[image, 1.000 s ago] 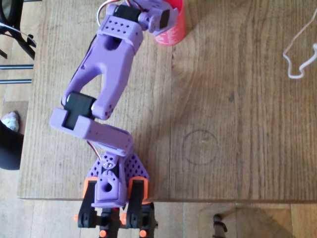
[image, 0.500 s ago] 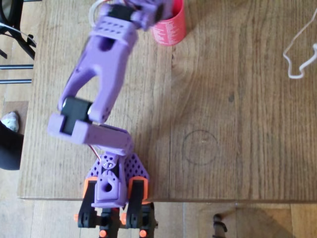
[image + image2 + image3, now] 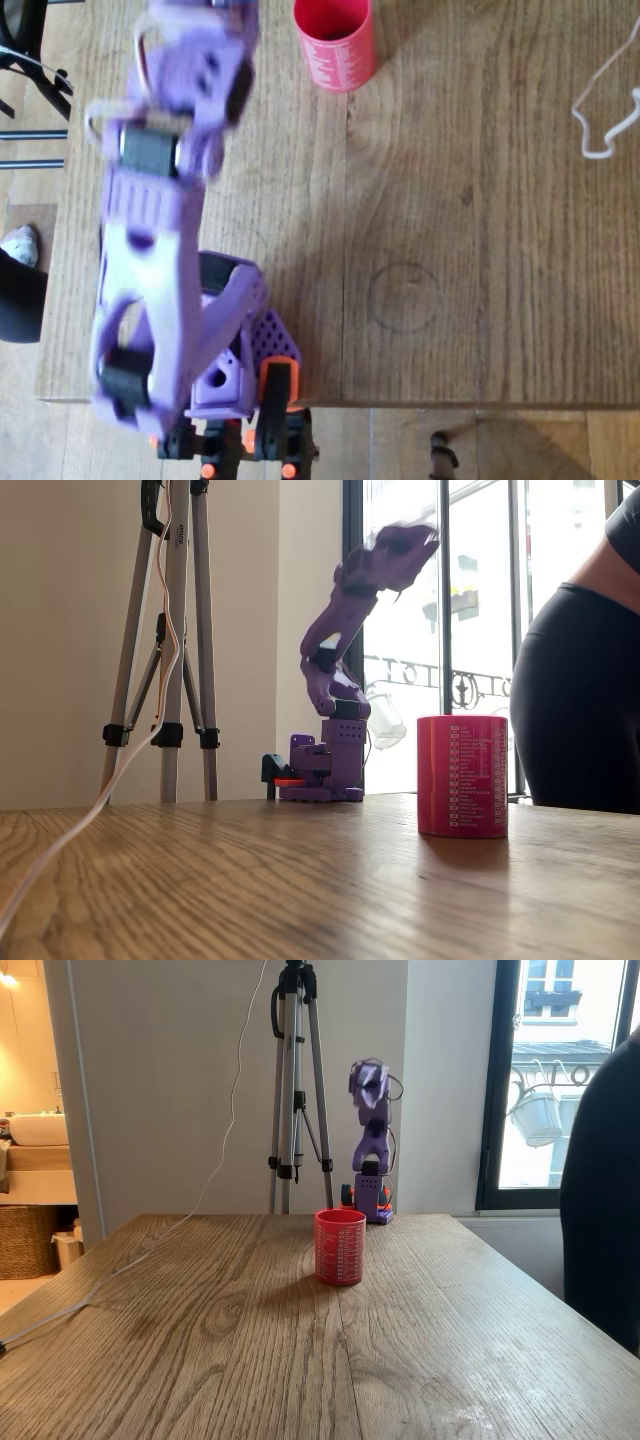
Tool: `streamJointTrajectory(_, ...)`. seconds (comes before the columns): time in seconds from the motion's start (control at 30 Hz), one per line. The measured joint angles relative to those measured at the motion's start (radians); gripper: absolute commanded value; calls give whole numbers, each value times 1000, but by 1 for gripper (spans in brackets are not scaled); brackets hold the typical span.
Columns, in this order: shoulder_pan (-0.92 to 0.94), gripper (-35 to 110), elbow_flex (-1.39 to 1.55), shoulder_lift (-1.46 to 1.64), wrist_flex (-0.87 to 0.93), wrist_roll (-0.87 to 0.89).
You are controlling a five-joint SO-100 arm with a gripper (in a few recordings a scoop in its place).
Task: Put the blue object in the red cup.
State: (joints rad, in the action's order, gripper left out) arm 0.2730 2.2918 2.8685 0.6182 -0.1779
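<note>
Wooden table [image 3: 200, 1360] bearing red cup [image 3: 340, 1247] (light, rigid, tippable); raised beyond cup, blurred gripper [image 3: 405, 540], jaw state impossible to tell.

Overhead camera is looking straight down on the wooden table [image 3: 480, 200]. Both low fixed cameras are facing the purple arm [image 3: 345, 650] across it, sharing the red cup [image 3: 340, 1247].

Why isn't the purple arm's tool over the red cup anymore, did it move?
Yes. The tool swung left, away from the red cup, which stays put on the table.
</note>
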Motion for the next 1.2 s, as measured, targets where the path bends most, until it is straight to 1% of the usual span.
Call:
streamJointTrajectory(0.07,-20,1,127,187,63,-5)
streamJointTrajectory(0.1,-12,1,169,239,84,-8)
streamJointTrajectory(0.17,-54,1,282,339,110,-26)
streamJointTrajectory(0.3,-117,1,523,407,178,-52)
streamJointTrajectory(0.37,-120,1,594,422,202,-52)
streamJointTrajectory(0.47,-187,1,684,433,276,-48)
streamJointTrajectory(0.63,-221,1,718,440,348,-40)
streamJointTrajectory(0.73,-232,1,772,425,476,-26)
streamJointTrajectory(0.8,-227,1,776,439,514,-23)
streamJointTrajectory(1.2,-230,1,775,440,535,-51)
